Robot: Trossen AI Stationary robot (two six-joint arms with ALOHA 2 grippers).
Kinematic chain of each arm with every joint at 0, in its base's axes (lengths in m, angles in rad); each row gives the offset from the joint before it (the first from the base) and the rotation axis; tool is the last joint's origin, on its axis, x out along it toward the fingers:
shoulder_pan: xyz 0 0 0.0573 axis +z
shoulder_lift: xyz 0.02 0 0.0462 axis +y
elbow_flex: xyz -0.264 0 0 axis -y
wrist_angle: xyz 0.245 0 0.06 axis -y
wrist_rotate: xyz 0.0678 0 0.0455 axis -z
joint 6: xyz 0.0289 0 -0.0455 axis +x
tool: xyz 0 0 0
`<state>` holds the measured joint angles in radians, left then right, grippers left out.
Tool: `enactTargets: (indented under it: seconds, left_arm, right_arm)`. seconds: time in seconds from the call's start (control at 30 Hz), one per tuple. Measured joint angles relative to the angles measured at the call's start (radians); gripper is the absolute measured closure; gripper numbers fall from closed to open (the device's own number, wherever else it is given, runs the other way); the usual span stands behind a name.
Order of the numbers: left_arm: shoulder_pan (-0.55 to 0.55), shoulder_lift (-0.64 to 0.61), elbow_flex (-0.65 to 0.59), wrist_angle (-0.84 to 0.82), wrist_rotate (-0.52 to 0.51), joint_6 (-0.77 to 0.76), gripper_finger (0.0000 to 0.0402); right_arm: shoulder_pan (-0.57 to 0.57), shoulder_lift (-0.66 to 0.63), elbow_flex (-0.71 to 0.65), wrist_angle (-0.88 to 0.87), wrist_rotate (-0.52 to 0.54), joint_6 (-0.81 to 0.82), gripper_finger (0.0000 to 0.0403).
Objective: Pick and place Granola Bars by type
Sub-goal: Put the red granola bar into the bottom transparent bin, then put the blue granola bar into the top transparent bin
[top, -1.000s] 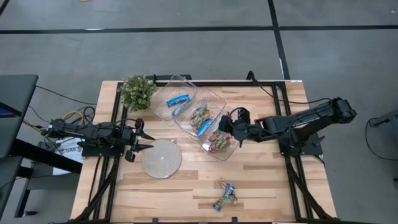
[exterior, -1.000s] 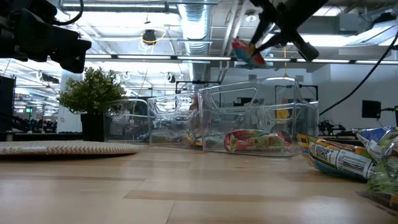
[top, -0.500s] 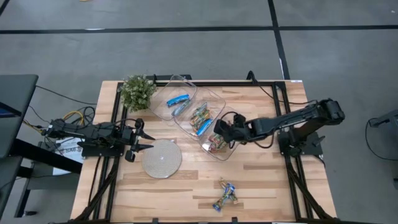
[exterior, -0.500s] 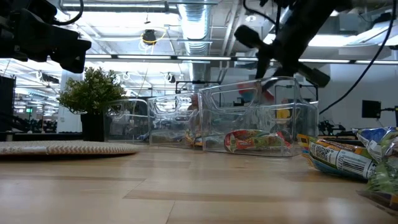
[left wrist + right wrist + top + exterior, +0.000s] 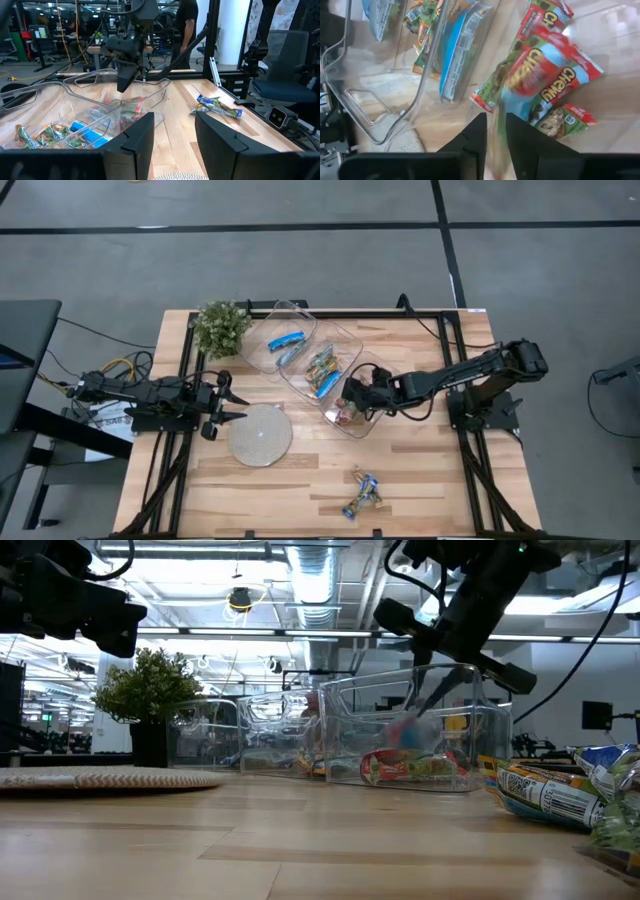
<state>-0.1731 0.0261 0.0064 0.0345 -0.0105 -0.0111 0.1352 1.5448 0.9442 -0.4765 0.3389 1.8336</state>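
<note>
Clear plastic walls of the tray nearest the right arm [image 5: 352, 423] surround the right gripper [image 5: 352, 397], which reaches down inside it over a heap of red-and-green foil granola bars [image 5: 551, 80]. In the right wrist view the two dark fingers [image 5: 476, 137] stand only a narrow gap apart, with a smeared reddish strip between them; whether they pinch a bar or have let one go cannot be told. The sort stands partly done: blue-and-white wrapped bars [image 5: 287, 342] lie in the far clear tray [image 5: 291, 311], mixed green and blue bars [image 5: 321, 370] in the middle tray [image 5: 343, 340], and a few multicoloured bars [image 5: 361, 493] remain loose on the light wooden table [image 5: 430, 480], well apart from the trays. Risks, as judged from here: if a wrapper clings to a finger, lifting out could drag that bar back over the rim. The fingers sit close to the thin wall, so a sideways exit could nudge the tray against its neighbour and spill sorted bars. The left gripper [image 5: 222, 406], fingers apart, waits beside the round grey woven disc [image 5: 260, 434] near the small potted green plant [image 5: 221, 326]; it poses no collision risk while parked.
</note>
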Motion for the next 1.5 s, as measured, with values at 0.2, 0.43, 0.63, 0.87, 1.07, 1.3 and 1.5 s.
enactTargets:
  seconds: [0.2, 0.43, 0.63, 0.87, 1.07, 1.3, 1.5]
  left_arm:
    - [0.000, 0.000, 0.000, 0.000, 0.000, 0.000, 0.0264]
    - [0.000, 0.000, 0.000, 0.000, 0.000, 0.000, 0.0264]
    - [0.000, 0.000, 0.000, 0.000, 0.000, 0.000, 0.0264]
    - [0.000, 0.000, 0.000, 0.000, 0.000, 0.000, 0.0264]
    - [0.000, 0.000, 0.000, 0.000, 0.000, 0.000, 0.0264]
    - [0.000, 0.000, 0.000, 0.000, 0.000, 0.000, 0.0264]
    - [0.000, 0.000, 0.000, 0.000, 0.000, 0.000, 0.0264]
  right_arm:
    - [0.000, 0.000, 0.000, 0.003, 0.000, 0.000, 0.0310]
    - [0.029, -0.038, 0.000, 0.028, 0.020, -0.024, 0.0300]
    - [0.085, -0.096, 0.000, 0.075, 0.034, -0.167, 0.0300]
    - [0.164, -0.147, 0.000, 0.158, -0.029, -0.464, 0.0300]
    - [0.238, -0.152, 0.016, 0.202, -0.175, -0.918, 0.0300]
    - [0.319, -0.151, 0.033, 0.192, -0.304, -1.447, 0.0300]
    - [0.411, -0.151, 0.033, 0.158, -0.313, -1.913, 0.0300]
